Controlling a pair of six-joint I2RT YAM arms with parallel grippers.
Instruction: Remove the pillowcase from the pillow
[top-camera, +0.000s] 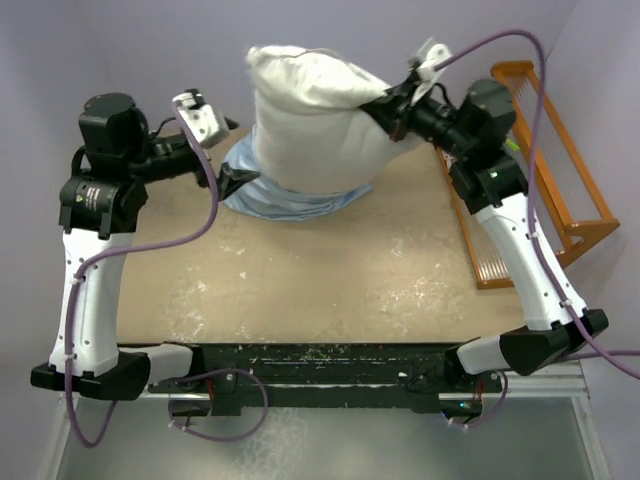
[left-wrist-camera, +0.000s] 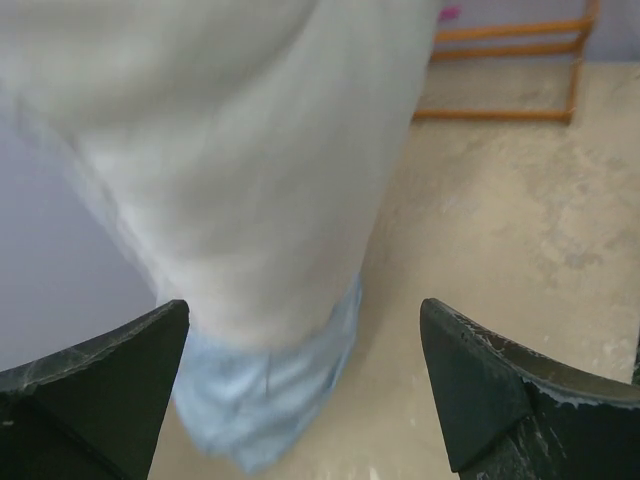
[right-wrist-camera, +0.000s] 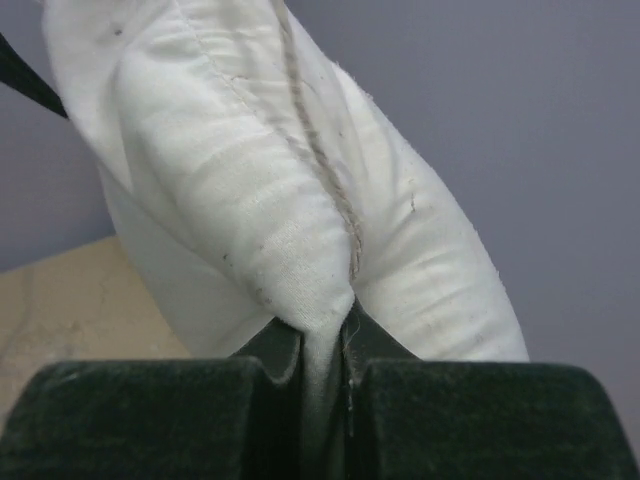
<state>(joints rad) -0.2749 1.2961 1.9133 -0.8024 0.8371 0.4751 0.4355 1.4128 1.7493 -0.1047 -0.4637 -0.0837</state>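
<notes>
The off-white pillow (top-camera: 315, 110) hangs lifted above the back of the table, mostly bare. My right gripper (top-camera: 385, 105) is shut on the pillow's edge (right-wrist-camera: 325, 320), pinching its fabric between the jaws. The pale blue pillowcase (top-camera: 285, 195) is bunched around the pillow's lower end on the table. In the left wrist view the pillow (left-wrist-camera: 220, 150) fills the upper left, with the pillowcase (left-wrist-camera: 265, 395) below it. My left gripper (top-camera: 228, 180) is open and empty, beside the pillowcase's left edge, its fingers (left-wrist-camera: 480, 390) wide apart.
An orange wooden rack (top-camera: 545, 170) stands at the table's right edge, also seen in the left wrist view (left-wrist-camera: 510, 70). The tan tabletop (top-camera: 330, 280) lies in front of the pillow. Purple walls stand close behind.
</notes>
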